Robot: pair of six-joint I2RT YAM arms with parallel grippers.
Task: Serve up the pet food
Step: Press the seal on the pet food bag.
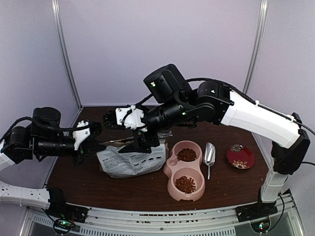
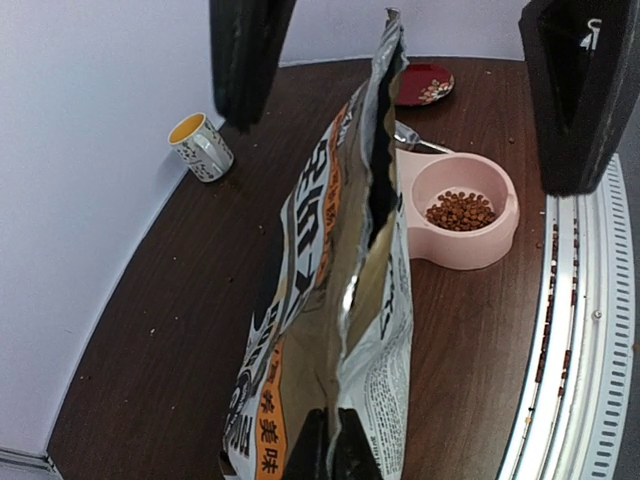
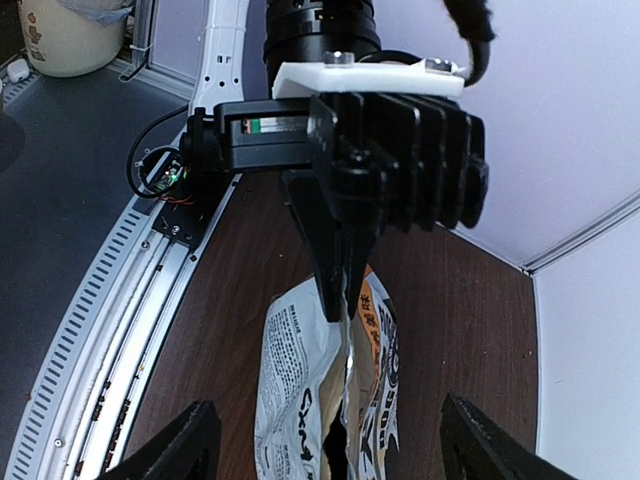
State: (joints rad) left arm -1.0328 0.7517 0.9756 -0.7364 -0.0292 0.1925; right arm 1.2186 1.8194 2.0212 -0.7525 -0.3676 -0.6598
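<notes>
The pet food (image 1: 186,155) is reddish-brown kibble filling both cups of a pink double bowl (image 1: 172,166); one filled cup (image 2: 460,211) shows in the left wrist view. A printed foil food bag (image 1: 129,161) lies left of the bowl with its torn top gaping (image 2: 378,190). My left gripper (image 2: 341,458) is shut on the bag's edge, also visible from the right wrist (image 3: 343,275). My right gripper (image 3: 330,458) hangs open over the bag's mouth, its fingers (image 2: 249,55) wide apart and touching nothing.
A metal scoop (image 1: 209,156) lies right of the bowl, and a red patterned plate (image 1: 240,156) sits beyond it. A small cup (image 2: 200,147) stands by the back wall. Stray kibble lies in the rail (image 2: 553,300) along the table's near edge.
</notes>
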